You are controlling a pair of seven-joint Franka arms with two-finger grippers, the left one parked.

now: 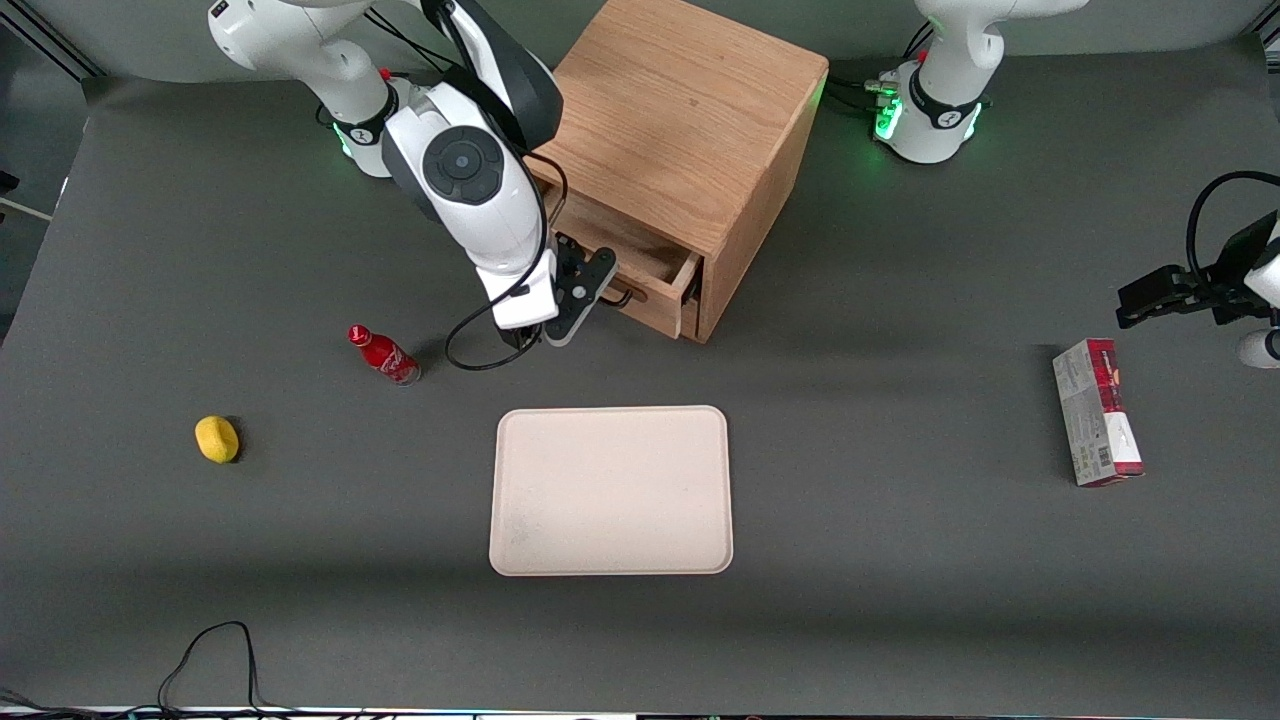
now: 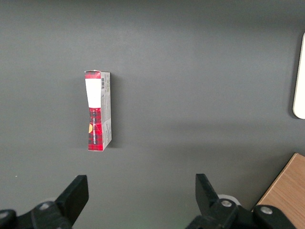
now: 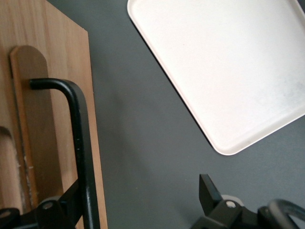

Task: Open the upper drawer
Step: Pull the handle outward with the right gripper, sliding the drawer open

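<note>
The oak cabinet point(image 1: 680, 130) stands near the robot bases. Its upper drawer point(image 1: 655, 305) is pulled part way out, and its inside shows from above. My right gripper point(image 1: 590, 285) is at the drawer front, level with the black bar handle point(image 1: 622, 297). In the right wrist view the drawer front point(image 3: 47, 71) and the handle point(image 3: 78, 133) are close up. The gripper point(image 3: 140, 200) is open with its fingers wide apart. The handle runs just inside one finger point(image 3: 69, 200) and is not clamped. The lower drawer is hidden.
A beige tray point(image 1: 612, 490) lies nearer the front camera than the cabinet, also in the right wrist view point(image 3: 228, 62). A red bottle point(image 1: 384, 355) and a yellow fruit point(image 1: 217, 439) lie toward the working arm's end. A red-and-white box point(image 1: 1097, 412) lies toward the parked arm's end.
</note>
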